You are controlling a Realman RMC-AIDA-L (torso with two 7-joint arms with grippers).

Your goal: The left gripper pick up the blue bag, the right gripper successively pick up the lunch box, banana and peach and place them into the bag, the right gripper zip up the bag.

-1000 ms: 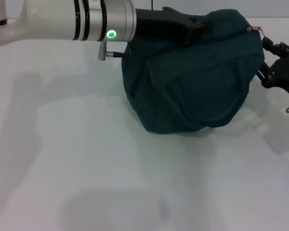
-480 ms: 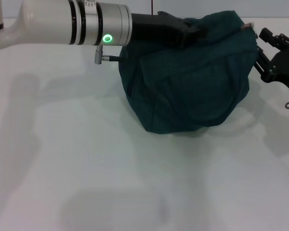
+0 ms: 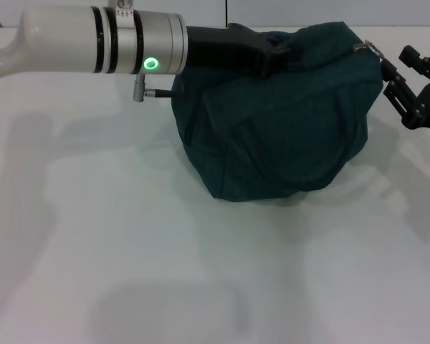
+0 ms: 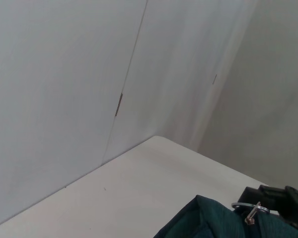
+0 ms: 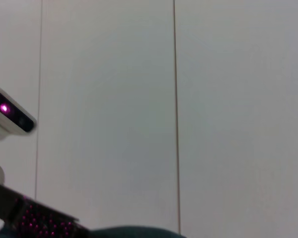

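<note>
The bag (image 3: 279,115) sits bulging on the surface (image 3: 129,258), left hand (image 3: 276,51) grasping its top. Right hand (image 3: 416,89), released beside the zipper pull (image 3: 365,47), should clamp it squarely, then draw steadily.

Bag (image 4: 208,220) corner with zipper ring (image 4: 248,208), white wall (image 4: 64,74).

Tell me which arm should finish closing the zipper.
Right, probably. The right gripper sits just beside the zipper pull at the blue bag's right end, while the left gripper is at the bag's top, steadying it.
</note>
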